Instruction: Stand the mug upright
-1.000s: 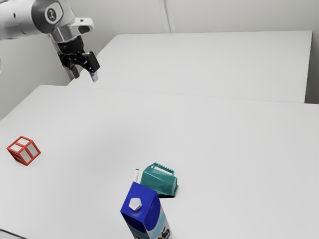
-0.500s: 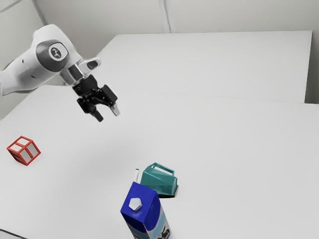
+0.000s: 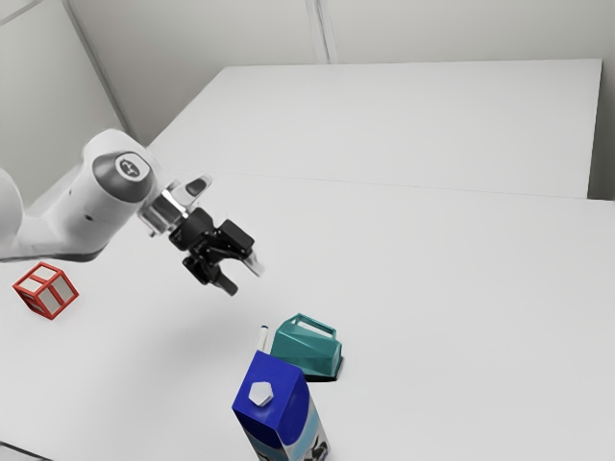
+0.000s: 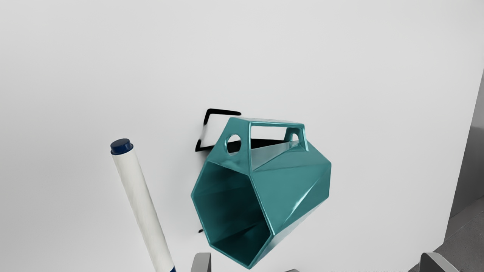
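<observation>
1. Table (image 3: 432, 269): pale and smooth, it spreads across most of my exterior view, with everything I am watching on or over it.
2. My white arm (image 3: 101, 197) comes in from the exterior view's left and slants down over the tabletop.
3. The black gripper (image 3: 244, 279) hangs in the air at the arm's end, near the mug (image 3: 307, 351) and touching nothing I can see. It is released: in the wrist view its two fingertips stand wide apart, with nothing pinched between them.
4. A carton (image 3: 276, 399) with a blue top and a white cap stands at the near edge of my exterior view, partly in front of the mug; whether the two touch I cannot tell.
5. The mug, teal and faceted, lies on its side on the table, its handle uppermost. Through the wrist camera I look into its open mouth, and dark shadow falls on the table beside it.
6. A red-edged cube (image 3: 45, 290) with pale faces sits toward the exterior view's left, well apart from the mug.
7. A white marker (image 4: 141, 211) with a dark blue end is just beside the mug, a gap between them.
</observation>
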Motion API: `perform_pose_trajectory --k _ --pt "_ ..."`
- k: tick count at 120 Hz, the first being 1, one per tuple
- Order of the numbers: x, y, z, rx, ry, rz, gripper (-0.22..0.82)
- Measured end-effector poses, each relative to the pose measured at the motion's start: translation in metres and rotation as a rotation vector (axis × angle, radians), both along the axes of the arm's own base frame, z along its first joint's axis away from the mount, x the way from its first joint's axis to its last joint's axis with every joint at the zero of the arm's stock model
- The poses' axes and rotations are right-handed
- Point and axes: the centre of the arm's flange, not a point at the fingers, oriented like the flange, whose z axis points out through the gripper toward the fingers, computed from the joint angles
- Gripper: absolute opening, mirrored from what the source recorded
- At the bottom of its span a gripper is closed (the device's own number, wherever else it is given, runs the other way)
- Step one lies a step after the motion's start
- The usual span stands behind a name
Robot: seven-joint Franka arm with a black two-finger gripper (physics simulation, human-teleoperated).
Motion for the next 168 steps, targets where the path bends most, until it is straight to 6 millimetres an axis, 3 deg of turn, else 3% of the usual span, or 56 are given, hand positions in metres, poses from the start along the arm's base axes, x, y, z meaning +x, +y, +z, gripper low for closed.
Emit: perform_pose_trajectory --k 31,103,123,129,150,168 --pt "-0.038 -0.011 -0.057 -0.167 0.030 0.051 0.60" --pt "-0.046 -0.033 -0.102 -0.299 -0.004 0.040 0.60" --pt "-0.049 -0.042 -0.104 -0.319 -0.016 0.026 0.59" --pt "-0.049 -0.045 -0.104 -0.324 -0.020 0.023 0.53" --pt "-0.049 -0.054 -0.103 -0.339 -0.037 0.007 0.11" --pt "-0.048 -0.060 -0.097 -0.343 -0.058 -0.013 -0.06"
